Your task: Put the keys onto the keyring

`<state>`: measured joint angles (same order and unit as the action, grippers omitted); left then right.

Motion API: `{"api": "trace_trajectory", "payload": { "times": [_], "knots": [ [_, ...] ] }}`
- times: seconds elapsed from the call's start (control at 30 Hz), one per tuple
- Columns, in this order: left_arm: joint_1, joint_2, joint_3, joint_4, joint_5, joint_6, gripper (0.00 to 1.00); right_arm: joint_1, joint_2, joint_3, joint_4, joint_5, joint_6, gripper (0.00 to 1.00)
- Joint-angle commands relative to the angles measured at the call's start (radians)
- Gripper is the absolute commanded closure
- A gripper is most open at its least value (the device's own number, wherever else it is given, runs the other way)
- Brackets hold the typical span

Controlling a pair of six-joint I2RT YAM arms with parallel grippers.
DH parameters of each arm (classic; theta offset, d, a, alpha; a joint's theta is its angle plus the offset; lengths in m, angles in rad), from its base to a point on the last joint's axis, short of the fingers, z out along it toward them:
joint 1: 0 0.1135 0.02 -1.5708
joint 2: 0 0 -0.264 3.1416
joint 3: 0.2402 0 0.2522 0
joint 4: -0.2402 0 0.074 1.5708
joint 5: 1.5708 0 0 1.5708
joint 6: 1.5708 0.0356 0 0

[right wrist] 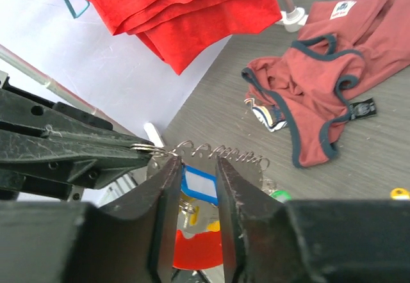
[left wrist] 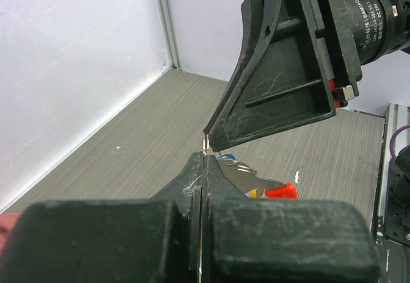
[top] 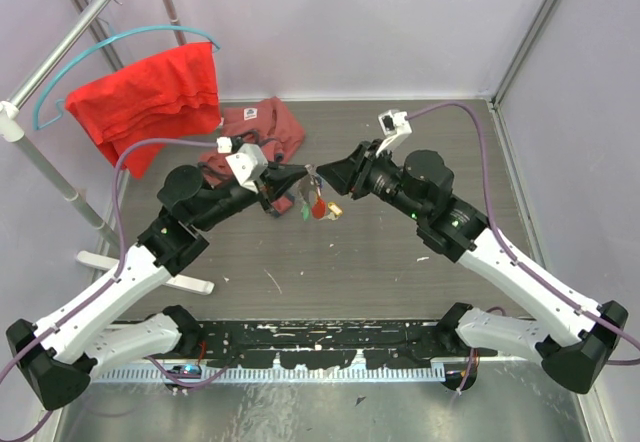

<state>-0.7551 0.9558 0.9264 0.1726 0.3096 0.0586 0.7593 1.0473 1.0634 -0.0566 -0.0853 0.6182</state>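
Table [top: 380, 262]: grey wood-grain top, walled by pale panels at back and sides.
- Dark red garment [top: 262, 127], crumpled, with dark trim and white label, lying at back left near the wall.
- White rack foot [top: 140, 270] resting on left side.
- Small yellow item [right wrist: 400, 193] lying apart from the garment; kind cannot be told.
- Black strip [top: 320, 344] with white scuffs along the near edge.

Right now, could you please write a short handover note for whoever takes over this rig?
Left gripper: shut on the keyring, mid-air above the table.
Right gripper: jaws slightly apart around a blue-headed key, tip to tip with the left.
Red tag and other keys dangle between the grippers.
Whether the blue-headed key is threaded on the ring cannot be told; check before continuing.
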Motion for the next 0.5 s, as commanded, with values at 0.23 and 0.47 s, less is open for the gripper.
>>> {"api": "trace_trajectory", "payload": {
  "times": [0.23,0.47],
  "knots": [
    [0.002,-0.043,-0.010,0.152,0.229,-0.066,1.00,0.004,-0.113,0.154,-0.061,-0.283,-0.593,0.63],
    [0.003,-0.042,-0.008,0.258,0.401,-0.128,1.00,0.004,-0.089,0.289,-0.259,-0.501,-0.800,0.63]
  ]
}}
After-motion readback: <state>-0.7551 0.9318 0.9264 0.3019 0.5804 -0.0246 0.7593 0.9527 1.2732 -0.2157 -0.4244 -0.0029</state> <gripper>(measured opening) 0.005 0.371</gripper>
